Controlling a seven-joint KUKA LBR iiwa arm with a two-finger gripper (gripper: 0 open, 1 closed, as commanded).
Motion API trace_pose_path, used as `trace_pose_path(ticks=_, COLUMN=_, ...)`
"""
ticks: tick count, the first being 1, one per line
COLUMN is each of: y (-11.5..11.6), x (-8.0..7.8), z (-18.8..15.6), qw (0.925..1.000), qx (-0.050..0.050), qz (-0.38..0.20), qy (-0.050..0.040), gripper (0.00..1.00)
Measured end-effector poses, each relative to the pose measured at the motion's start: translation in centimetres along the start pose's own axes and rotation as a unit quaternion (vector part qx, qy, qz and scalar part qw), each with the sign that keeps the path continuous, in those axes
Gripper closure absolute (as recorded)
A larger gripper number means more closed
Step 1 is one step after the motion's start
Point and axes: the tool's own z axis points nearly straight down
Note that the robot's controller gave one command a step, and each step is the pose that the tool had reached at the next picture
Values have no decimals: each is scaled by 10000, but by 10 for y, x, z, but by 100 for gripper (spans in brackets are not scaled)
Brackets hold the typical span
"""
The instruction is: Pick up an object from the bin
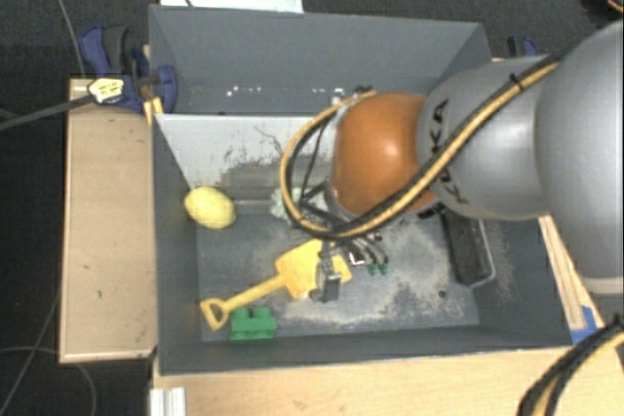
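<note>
My gripper is low in the middle of the bin, under the orange cover, at the right edge of the blade of a yellow toy shovel. The shovel lies flat, with its handle running down-left to a loop grip near the front wall. A small green block lies just below the handle's end. A small green and metallic bit shows just right of the gripper. Whether anything is held is hidden by the cover.
A yellow lemon-like ball rests at the bin's left wall. A black oblong thing lies on the right side, partly under the arm. The arm and its cables cover the bin's middle and back right.
</note>
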Motion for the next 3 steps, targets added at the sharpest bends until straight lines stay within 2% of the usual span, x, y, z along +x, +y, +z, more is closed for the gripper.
trace_pose_path(ticks=1, y=18, x=2, z=45, qw=9996, qx=-28, qz=-270, qy=67, gripper=0)
trace_pose_path(ticks=2, y=-22, x=5, z=48, qw=9998, qx=-4, qz=-207, qy=1, gripper=0)
trace_pose_path(ticks=3, y=9, x=2, z=44, qw=9996, qx=-26, qz=-280, qy=28, gripper=100)
